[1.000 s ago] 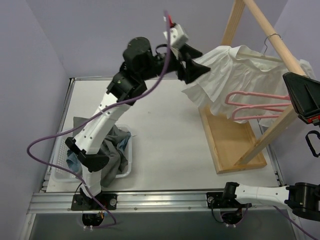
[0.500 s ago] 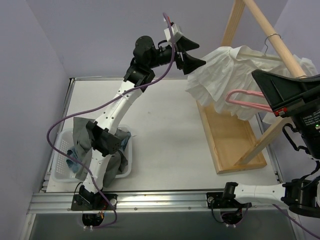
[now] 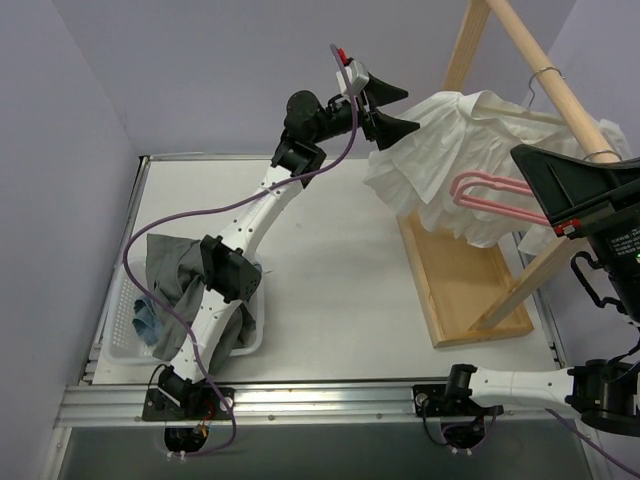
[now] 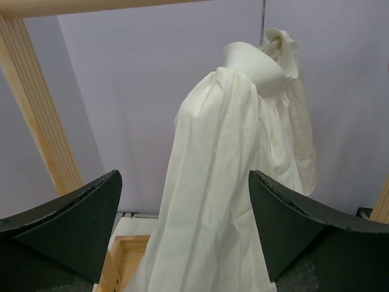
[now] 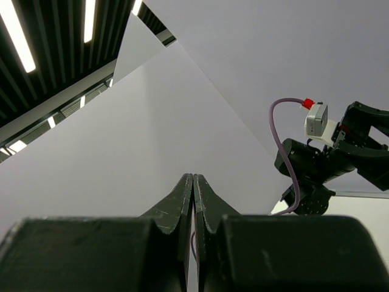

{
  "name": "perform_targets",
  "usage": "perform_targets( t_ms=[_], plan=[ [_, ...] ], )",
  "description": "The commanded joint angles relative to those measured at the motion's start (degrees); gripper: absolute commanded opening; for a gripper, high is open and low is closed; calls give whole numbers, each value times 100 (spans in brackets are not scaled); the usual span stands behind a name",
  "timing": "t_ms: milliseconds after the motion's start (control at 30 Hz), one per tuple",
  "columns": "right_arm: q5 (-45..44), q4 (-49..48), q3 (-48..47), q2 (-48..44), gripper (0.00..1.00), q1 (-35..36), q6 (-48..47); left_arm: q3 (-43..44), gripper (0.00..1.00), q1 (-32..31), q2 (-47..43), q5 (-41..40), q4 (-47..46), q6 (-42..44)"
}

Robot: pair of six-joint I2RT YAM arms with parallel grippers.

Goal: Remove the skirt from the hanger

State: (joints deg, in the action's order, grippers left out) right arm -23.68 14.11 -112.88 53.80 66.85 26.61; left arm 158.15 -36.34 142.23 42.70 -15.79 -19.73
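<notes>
1. White cotton-like cloth, thin and gathered: the skirt (image 3: 450, 150) hangs bunched from a hanger (image 3: 545, 73) hooked over the wooden rack (image 3: 470, 290) at the far right.
2. It looks light, soft and limp, so it will likely sag and drag rather than lift as one piece, and it may snag on the hanger.
3. The thicker gathered waist just under the hook seems the best hold, not the loose hem.
4. Stretched high and far across, the left gripper (image 3: 412, 111) faces the skirt's draped side, jaws spread wide, holding nothing.
5. Raised beside the rack, the right gripper (image 5: 192, 177) points upward, fingers pressed together on nothing.
</notes>
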Motion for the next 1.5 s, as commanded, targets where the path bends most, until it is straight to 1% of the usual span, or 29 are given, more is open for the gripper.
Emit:
perform_targets(
  t_ms=[0, 133, 267, 467, 600, 633, 700, 733, 833, 867, 933, 967, 1067, 1167, 1200, 1267, 1300, 1367, 1400, 1467],
  plan=[
    [-110, -294, 11, -45, 0, 65, -139, 216, 94, -92, 41, 160, -557, -242],
    [-137, -391, 126, -98, 0, 82, -139, 357, 94, -303, 164, 178, -495, -199],
    [-84, -435, 143, -89, 0, 91, -112, 480, 94, -523, 234, 38, -136, 187],
    [-75, -470, 143, -45, 0, 100, -121, 498, 94, -629, 296, 46, -187, 119],
    [-101, -532, 222, -36, 0, 109, -147, 410, 99, -778, 226, 230, -188, 65],
    [-110, -541, 240, -36, 0, 118, -156, 236, 90, -865, 87, 265, -170, 144],
    [-154, -515, 258, -45, 0, 126, -156, -63, 85, -945, -116, 195, -109, 267],
    [-154, -506, 266, -54, 0, 135, -156, -352, 80, -998, -317, 108, -74, 389],
    [-215, -488, 302, -133, 0, 144, -156, -766, 66, -1077, -730, -138, 58, 531],
    [-233, -488, 336, -159, 0, 153, -156, -1046, 59, -1095, -828, -287, 93, 609],
    [-294, -488, 381, -238, 0, 170, -165, -1364, 54, -1112, -1126, -428, 7, 619],
    [-321, -488, 398, -256, 0, 171, -174, -1609, 53, -1112, -1206, -472, -46, 602],
    [-409, -471, 469, -344, 0, 223, -209, -1787, 54, -1139, -1391, -464, -126, 566],
    [-470, -497, 530, -405, 0, 267, -218, -1639, 60, -1156, -1356, -412, -30, 566],
    [-488, -497, 539, -414, 0, 276, -226, -1351, 64, -1165, -1304, -411, 40, 566],
    [-497, -506, 548, -423, 0, 311, -235, -919, 68, -1174, -1041, -403, 286, 496],
    [-506, -514, 539, -432, 0, 320, -235, -439, 71, -1191, -927, -376, 348, 444],
    [-497, -541, 539, -423, 0, 329, -244, 30, 72, -1200, -566, -341, 541, 356],
    [-488, -576, 548, -414, 0, 346, -244, 171, 72, -1209, -487, -402, 577, 321],
    [-479, -585, 513, -379, 0, 355, -253, -11, 72, -1262, -451, -613, 262, 189]
  ],
)
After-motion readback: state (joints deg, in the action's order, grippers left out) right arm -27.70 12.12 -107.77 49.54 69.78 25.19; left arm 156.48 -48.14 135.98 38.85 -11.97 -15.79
